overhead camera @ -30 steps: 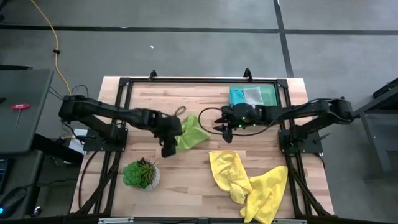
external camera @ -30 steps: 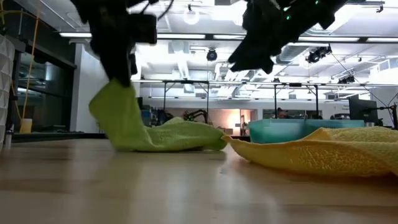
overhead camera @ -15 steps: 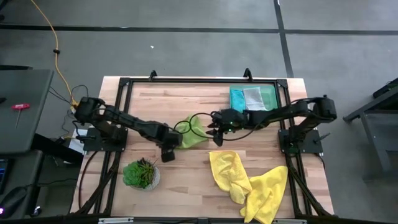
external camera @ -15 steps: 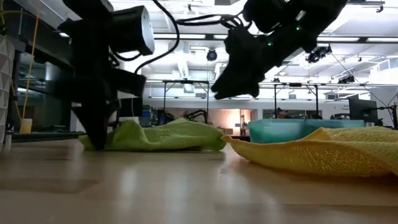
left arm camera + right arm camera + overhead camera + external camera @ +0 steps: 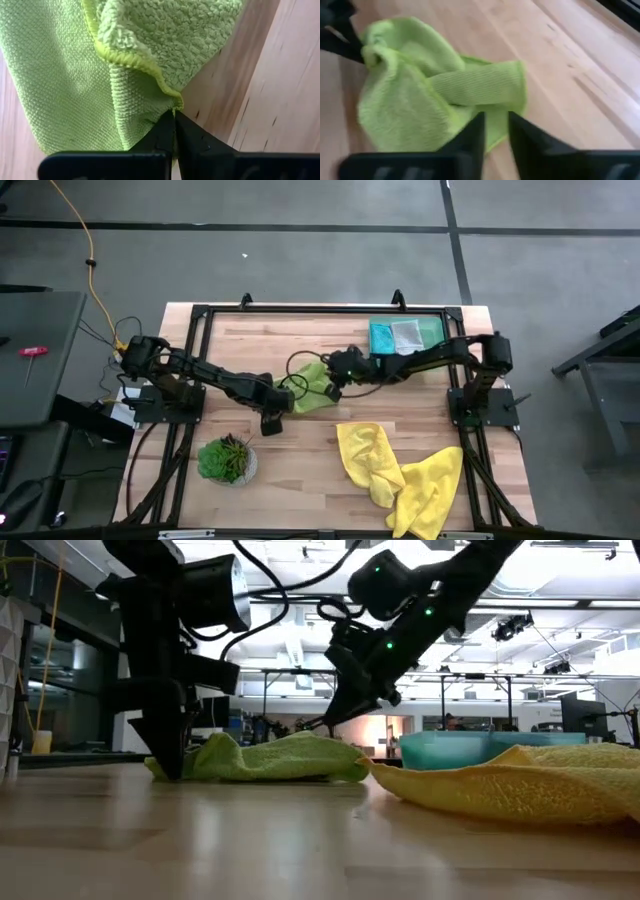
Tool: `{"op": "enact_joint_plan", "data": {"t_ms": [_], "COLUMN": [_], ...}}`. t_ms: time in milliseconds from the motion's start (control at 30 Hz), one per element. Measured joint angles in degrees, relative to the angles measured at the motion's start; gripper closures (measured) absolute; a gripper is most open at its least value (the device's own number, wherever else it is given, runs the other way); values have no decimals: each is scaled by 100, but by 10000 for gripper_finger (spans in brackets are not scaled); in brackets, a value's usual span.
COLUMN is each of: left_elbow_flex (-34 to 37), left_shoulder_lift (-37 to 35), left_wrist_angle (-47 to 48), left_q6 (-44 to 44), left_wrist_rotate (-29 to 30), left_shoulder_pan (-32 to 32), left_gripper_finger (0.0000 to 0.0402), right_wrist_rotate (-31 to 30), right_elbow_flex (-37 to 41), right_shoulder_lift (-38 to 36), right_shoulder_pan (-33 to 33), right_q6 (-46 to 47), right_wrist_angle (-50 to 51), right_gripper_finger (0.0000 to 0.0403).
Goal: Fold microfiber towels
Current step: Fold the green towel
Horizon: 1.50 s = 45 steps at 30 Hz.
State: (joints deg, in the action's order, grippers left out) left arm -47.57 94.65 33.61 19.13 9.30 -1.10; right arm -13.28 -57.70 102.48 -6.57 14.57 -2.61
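Low in the centre of the overhead frame, my left gripper (image 5: 270, 420) pins a corner of the lime green towel (image 5: 312, 386) to the table (image 5: 300, 460), anchoring it for a fold. Just above, my right gripper (image 5: 331, 389) hovers at its far edge, fingers slightly parted, nothing between them yet.

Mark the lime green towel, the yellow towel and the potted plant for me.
lime green towel (image 5: 312, 387), high view, bare middle of the cloth
yellow towel (image 5: 372, 457), high view, its bunched left half
potted plant (image 5: 227, 458), high view, centre of the leaves
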Motion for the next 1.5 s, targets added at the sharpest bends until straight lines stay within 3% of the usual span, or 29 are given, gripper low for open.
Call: {"op": "enact_joint_plan", "data": {"t_ms": [67,133,267,333,633,1000,1167,1367,1500], "left_elbow_flex": [4,4,4,4,7,7,7,7,7], "left_shoulder_lift": [0,0,0,2,7,7,7,4,0], "left_wrist_angle": [-23,-71,-116,-200,-507,-431,-435,-433,-433], "left_q6": [42,123,173,171,175,193,182,173,173], "left_wrist_rotate": [16,20,22,22,-6,44,44,47,49], "left_shoulder_pan": [1,0,0,0,0,0,0,0,4], "left_gripper_finger": [401,401,401,401,401,401,402,401,402], "right_wrist_rotate": [165,438,1767,2099,2006,2684,2675,2413,1696], "right_elbow_flex": [-8,16,239,244,224,227,226,230,227], "right_shoulder_lift": [2,18,137,186,428,159,179,7,-307], "right_shoulder_pan": [-154,-342,-689,-693,-417,399,795,834,581], "right_q6": [104,564,1320,1500,2155,1663,1459,1097,943], "right_wrist_angle": [192,478,414,371,-283,-446,170,538,515], "right_gripper_finger": [391,386,399,398,402,403,403,403,403]}}
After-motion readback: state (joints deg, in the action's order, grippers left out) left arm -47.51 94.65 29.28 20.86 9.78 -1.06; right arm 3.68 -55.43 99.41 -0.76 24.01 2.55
